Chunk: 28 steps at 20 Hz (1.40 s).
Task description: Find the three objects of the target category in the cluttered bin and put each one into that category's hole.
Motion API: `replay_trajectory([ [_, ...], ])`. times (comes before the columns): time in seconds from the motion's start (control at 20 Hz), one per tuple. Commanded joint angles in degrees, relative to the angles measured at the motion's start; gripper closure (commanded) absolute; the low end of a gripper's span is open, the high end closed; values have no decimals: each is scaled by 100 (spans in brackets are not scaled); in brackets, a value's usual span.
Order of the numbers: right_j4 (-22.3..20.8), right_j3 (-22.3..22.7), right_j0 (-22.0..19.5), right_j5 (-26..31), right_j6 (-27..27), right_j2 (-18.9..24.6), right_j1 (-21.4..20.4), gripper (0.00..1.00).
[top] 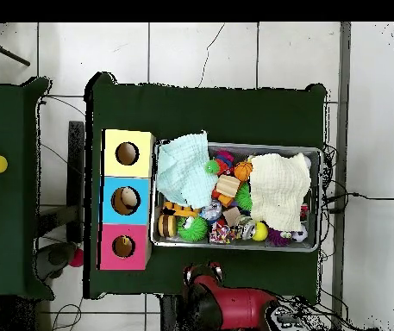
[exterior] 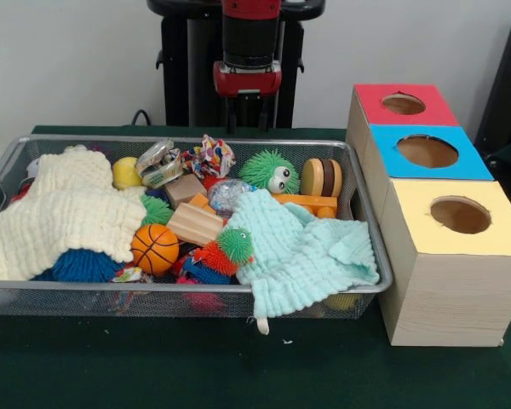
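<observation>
The silver wire-mesh bin (exterior: 187,288) sits on the green table, full of toys; it also shows in the overhead view (top: 234,145). One knotted ball of multicoloured fabric (exterior: 209,156) lies at the bin's far edge, near the robot (top: 221,232). Other objects of that kind are hidden or not identifiable. The yellow-topped box's round hole (exterior: 460,215) is right of the bin and nearest the camera (top: 127,153). My gripper (exterior: 247,115) hangs drawn back behind the bin's far rim, above the table and apart from everything (top: 202,274). It holds nothing that I can see.
A cream cloth (exterior: 64,213) covers the bin's left part and a mint cloth (exterior: 302,247) drapes over its right front rim. A green spiky ball with eyes (exterior: 268,170), an orange basketball (exterior: 154,248) and wooden blocks lie between. Blue-topped (exterior: 427,151) and red-topped (exterior: 403,104) boxes stand behind the yellow one.
</observation>
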Motion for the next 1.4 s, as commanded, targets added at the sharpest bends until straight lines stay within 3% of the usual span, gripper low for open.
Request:
replay_trajectory([
  [0.05,-448,-762,-203,-162,448,-122,613,0],
  [0.5,-1010,-893,-494,219,301,-87,316,0],
  [0.95,-1032,-1044,-334,-76,512,-317,262,0],
  [1.4,-1021,-1023,-381,-208,589,-268,18,0],
])
